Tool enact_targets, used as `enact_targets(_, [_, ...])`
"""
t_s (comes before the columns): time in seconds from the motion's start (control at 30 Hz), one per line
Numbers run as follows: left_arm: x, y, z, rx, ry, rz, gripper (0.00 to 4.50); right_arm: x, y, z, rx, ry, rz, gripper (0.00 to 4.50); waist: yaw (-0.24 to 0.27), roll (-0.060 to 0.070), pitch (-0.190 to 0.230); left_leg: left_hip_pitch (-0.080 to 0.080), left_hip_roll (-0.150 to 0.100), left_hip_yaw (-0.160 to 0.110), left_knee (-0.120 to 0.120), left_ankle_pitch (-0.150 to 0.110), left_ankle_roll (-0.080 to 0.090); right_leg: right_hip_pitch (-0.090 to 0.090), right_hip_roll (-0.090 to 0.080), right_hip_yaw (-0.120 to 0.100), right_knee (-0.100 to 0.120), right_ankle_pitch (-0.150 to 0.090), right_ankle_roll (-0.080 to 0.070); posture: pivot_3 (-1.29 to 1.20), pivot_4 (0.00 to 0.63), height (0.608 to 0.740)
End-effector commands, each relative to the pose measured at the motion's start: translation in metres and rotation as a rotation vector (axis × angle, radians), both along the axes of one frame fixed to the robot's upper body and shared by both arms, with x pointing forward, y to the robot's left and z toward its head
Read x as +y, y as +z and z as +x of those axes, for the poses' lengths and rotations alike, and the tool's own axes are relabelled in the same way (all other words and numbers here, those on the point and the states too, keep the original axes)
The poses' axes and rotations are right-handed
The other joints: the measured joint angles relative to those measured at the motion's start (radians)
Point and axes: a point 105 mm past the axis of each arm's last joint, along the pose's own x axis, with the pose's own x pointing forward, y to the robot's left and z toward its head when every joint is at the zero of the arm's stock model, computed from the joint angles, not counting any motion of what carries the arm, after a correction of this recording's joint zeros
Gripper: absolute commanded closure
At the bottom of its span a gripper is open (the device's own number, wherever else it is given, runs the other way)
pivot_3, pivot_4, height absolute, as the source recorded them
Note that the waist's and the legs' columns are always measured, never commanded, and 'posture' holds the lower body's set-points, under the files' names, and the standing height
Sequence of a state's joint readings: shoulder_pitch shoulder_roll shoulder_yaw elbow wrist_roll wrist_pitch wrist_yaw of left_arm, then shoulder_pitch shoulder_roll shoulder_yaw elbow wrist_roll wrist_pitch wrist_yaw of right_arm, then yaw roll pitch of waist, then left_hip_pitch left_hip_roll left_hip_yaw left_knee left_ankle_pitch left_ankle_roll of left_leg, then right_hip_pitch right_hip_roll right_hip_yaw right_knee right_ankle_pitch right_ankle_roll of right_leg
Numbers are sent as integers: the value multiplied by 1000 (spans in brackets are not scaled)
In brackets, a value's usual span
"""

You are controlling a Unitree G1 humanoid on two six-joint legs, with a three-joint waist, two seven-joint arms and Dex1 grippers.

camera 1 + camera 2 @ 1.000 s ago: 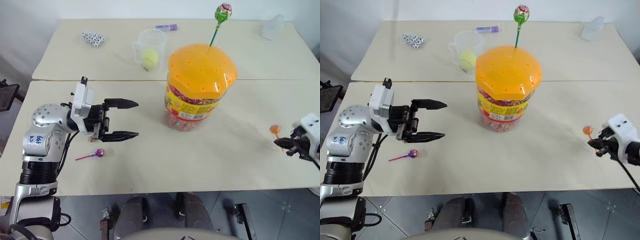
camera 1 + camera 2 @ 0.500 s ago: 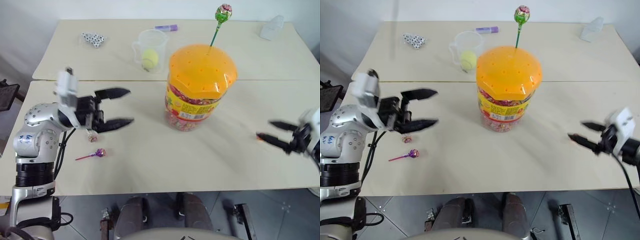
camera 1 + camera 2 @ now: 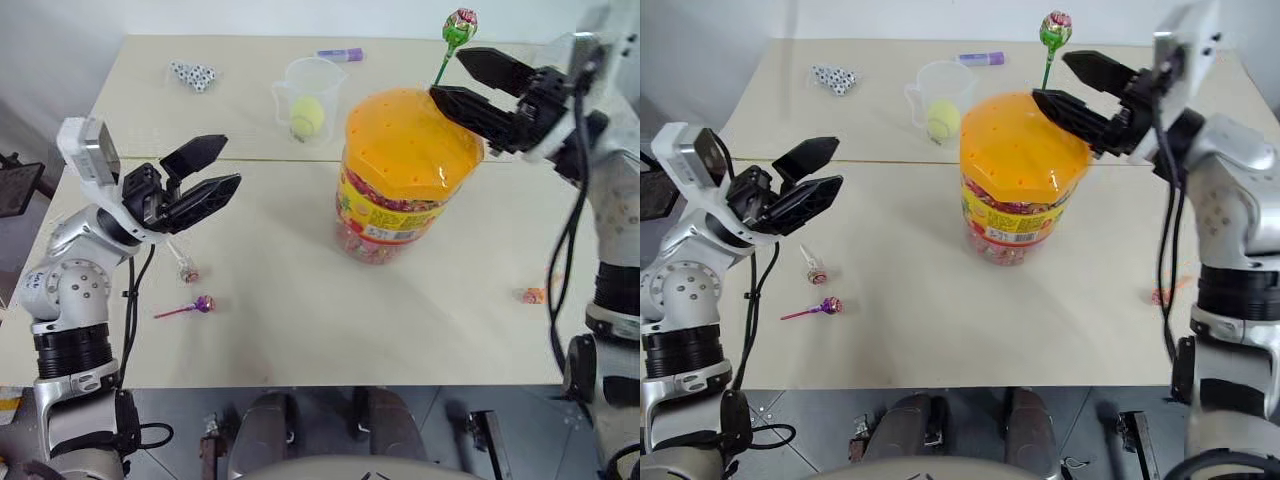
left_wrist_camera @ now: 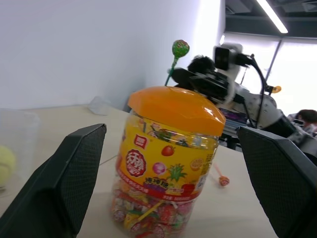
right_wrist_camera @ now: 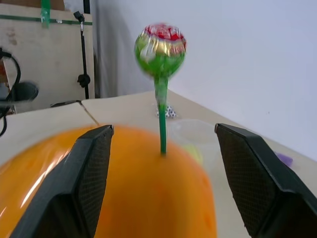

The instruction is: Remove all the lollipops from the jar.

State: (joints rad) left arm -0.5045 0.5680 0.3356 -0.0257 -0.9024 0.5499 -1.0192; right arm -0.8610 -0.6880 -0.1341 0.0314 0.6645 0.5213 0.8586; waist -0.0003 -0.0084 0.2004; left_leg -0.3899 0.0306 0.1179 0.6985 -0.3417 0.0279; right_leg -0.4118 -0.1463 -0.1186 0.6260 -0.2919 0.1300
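Atop the jar's (image 3: 400,170) orange lid stands one green-stick lollipop (image 3: 459,27).

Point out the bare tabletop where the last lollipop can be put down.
Bare: the near table between the jar and the orange lollipop. Also bare between jar and left claw. Crowded: the near left, with purple lollipop and pink-silver lollipop.

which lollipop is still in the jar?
The green one, upright with its stick in the jar's orange lid. The purple, pink-silver and orange lie on the table.

Robotics lab: bare white walls, ceiling strip light (image 4: 270,16), plain worktables (image 3: 300,330).
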Motion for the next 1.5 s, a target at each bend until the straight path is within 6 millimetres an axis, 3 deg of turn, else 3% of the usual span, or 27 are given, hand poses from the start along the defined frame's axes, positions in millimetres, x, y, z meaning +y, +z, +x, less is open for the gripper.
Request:
enact_targets(0.03, [-1,11,-4,-57,1,-9,0,4,5,5,9,-14,-14,1084,-1,0,0,0,0,0,0,0,0,0,0,-1,0,0,0,0,150,740])
enact_targets(0.1, [-1,12,-5,-62,5,-17,0,8,5,6,12,3,-21,1084,-2,0,0,0,0,0,-1,0,0,0,0,-1,0,0,0,0,150,740])
enact_targets(0.2, [1,12,-6,-66,12,-26,0,10,9,6,14,15,-4,1694,-4,0,0,0,-1,1,0,0,0,0,0,-1,0,0,0,0,150,740])
enact_targets(0.4, [1,15,-7,-83,14,-44,0,8,15,5,-8,24,23,3694,-6,0,0,1,0,1,0,0,0,0,1,1,0,0,0,0,150,740])
enact_targets(0.47, [0,18,-8,-98,5,-49,0,5,28,-1,-67,60,87,4318,-6,0,0,1,0,1,0,0,0,0,1,0,0,0,0,0,150,740])
enact_targets(0.63, [-8,19,-10,-136,-24,5,0,-24,57,-21,-192,89,223,4455,0,0,0,0,-1,1,0,0,0,0,1,0,0,0,0,0,150,740])
enact_targets(0.67, [-11,14,-12,-153,-30,72,0,-43,55,-20,-175,20,191,4455,3,0,0,0,0,1,0,0,0,0,1,0,0,0,0,0,150,740])
enact_targets(0.73, [-15,5,-15,-176,-44,174,0,-72,44,-21,-122,-89,87,4455,11,0,0,-1,-1,0,0,0,0,0,0,-1,-1,0,1,0,150,740])
enact_targets(0.77, [-16,-4,-15,-189,-42,243,0,-93,29,-18,-45,-184,6,4455,15,0,0,-2,-2,0,-1,0,0,0,0,-1,-1,1,1,0,150,740])
enact_targets(0.87, [-22,-30,-18,-225,-69,434,0,-144,-25,-21,159,-394,-267,4455,24,0,0,-1,-3,2,-2,-2,2,1,0,-2,-5,1,1,0,150,740])
enact_targets(0.97, [-30,-48,-20,-243,-108,522,0,-190,-88,-38,359,-544,-546,4455,22,0,0,-1,-3,5,-2,-2,2,0,0,-2,-7,1,1,0,150,740])
enact_targets(1.03, [-35,-52,-20,-247,-120,527,0,-205,-113,-48,427,-581,-616,4455,21,1,0,-1,-3,6,-1,-2,1,0,1,-2,-6,1,1,0,150,740])
enact_targets(1.23, [-41,-62,-19,-242,-136,549,0,-215,-177,-64,533,-612,-677,4455,-5,2,0,5,-1,6,0,1,1,2,1,4,-5,2,-1,0,150,740])
enact_targets(1.4, [-40,-64,-17,-217,-114,540,0,-211,-196,-67,564,-602,-640,4455,-1,3,0,4,0,4,-1,1,1,1,0,5,-4,2,-1,0,150,740])
enact_targets(1.43, [-39,-65,-17,-210,-103,537,0,-210,-195,-66,549,-603,-625,3981,-1,3,0,4,1,4,-1,1,1,1,0,5,-5,2,-1,0,150,740])
enact_targets(1.5, [-37,-65,-14,-190,-76,534,0,-207,-192,-65,535,-590,-597,3451,0,3,0,4,1,3,-1,1,1,1,0,4,-5,2,-1,0,150,740])
